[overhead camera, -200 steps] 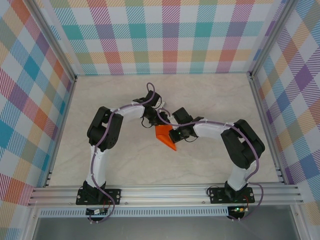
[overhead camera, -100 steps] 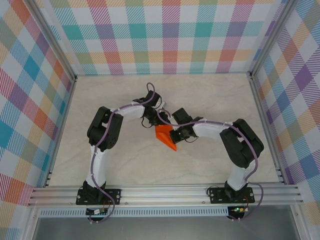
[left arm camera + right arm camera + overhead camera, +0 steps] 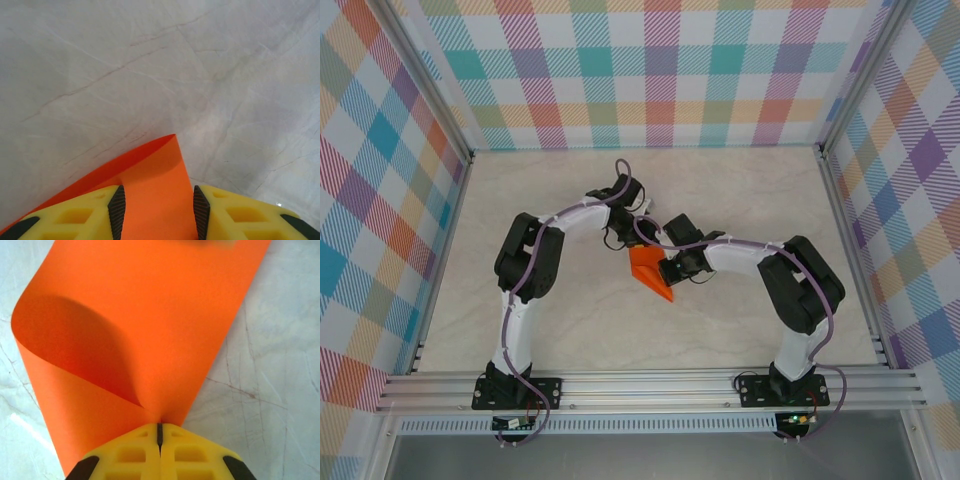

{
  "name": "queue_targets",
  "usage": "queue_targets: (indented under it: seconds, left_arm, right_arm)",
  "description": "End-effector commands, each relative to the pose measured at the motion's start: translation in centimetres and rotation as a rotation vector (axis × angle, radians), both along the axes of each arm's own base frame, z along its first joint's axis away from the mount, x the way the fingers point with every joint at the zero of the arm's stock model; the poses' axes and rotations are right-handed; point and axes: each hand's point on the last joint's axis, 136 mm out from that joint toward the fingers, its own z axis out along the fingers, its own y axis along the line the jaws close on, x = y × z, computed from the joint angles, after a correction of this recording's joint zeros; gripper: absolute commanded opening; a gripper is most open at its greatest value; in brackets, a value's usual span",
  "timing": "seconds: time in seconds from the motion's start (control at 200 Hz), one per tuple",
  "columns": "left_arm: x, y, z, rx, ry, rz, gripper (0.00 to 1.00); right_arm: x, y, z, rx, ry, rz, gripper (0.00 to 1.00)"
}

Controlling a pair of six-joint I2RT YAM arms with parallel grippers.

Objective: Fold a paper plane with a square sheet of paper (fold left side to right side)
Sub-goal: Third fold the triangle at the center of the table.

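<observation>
The square sheet of paper point(image 3: 648, 270) is bright orange and lies at the middle of the table, curled over on itself in a soft loop without a sharp crease. My right gripper point(image 3: 667, 270) comes in from the right. In the right wrist view the right gripper point(image 3: 160, 426) is shut on the sheet point(image 3: 150, 315), pinching two layers together at their edge. My left gripper point(image 3: 623, 240) sits at the sheet's far edge. The left wrist view shows the left gripper point(image 3: 159, 212) open, with the sheet point(image 3: 155, 190) lying below and between its fingers point(image 3: 116, 212).
The table point(image 3: 740, 200) is pale and marbled. Plaid walls point(image 3: 650, 70) close in the back and both sides. An aluminium rail point(image 3: 650, 385) runs along the near edge where both arm bases are bolted.
The left gripper's jaws have opened off the paper and its wrist has drawn back slightly toward the far side. The right gripper stays shut on the paper, which has barely moved.
</observation>
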Motion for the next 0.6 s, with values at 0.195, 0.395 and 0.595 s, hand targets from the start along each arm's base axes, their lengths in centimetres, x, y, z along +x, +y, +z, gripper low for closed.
queue_targets:
  seconds: [0.195, 0.395, 0.595]
  left_arm:
    - [-0.9, 4.2, 6.6, -0.067, -0.056, 0.069, 0.28]
    - [-4.8, 3.6, 6.3, -0.205, 0.034, 0.102, 0.16]
    - [-7.9, 0.6, 5.3, -0.25, 0.112, 0.057, 0.15]
  right_arm:
    - [-2.0, -1.0, -3.1, -0.085, 0.092, 0.03, 0.0]
    - [-2.1, -0.8, -3.0, -0.089, 0.091, 0.041, 0.0]
    - [-2.1, -0.7, -3.0, -0.098, 0.09, 0.048, 0.0]
